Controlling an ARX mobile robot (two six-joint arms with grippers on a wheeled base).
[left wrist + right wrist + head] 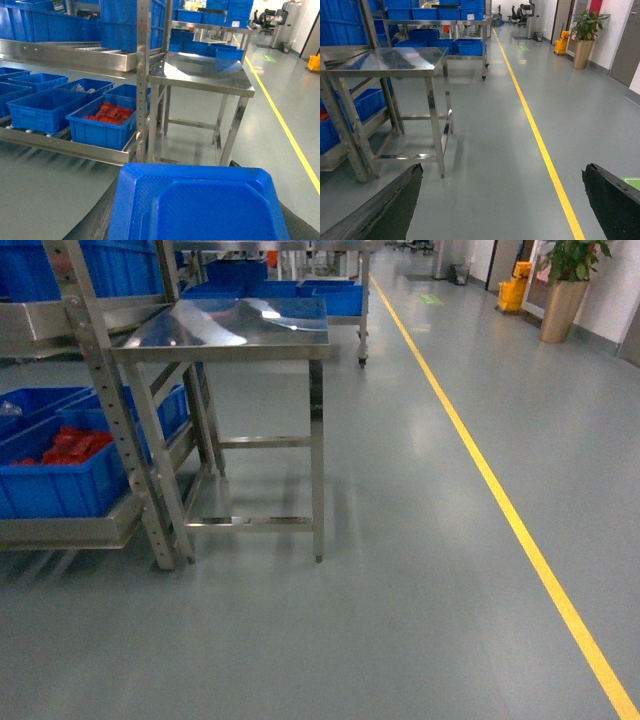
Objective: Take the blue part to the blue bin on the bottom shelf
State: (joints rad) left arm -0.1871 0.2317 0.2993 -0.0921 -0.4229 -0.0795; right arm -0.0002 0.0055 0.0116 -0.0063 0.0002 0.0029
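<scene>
Barely started: blue part in hand. Right gripper (502, 172) spread wide, holding nothing. Left gripper holding the blue part (200, 205). Blue bin (42, 105) waiting on bottom shelf (65, 146).

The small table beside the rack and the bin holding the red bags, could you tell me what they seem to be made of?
The table looks like polished stainless steel: its top mirrors the lights. The bin with the red bags appears to be moulded blue plastic, matte, with a thick rim.

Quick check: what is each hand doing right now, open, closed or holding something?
Left hand: holding a blue part, which fills its wrist view.
Right hand: open, fingers wide apart, holding nothing.
</scene>
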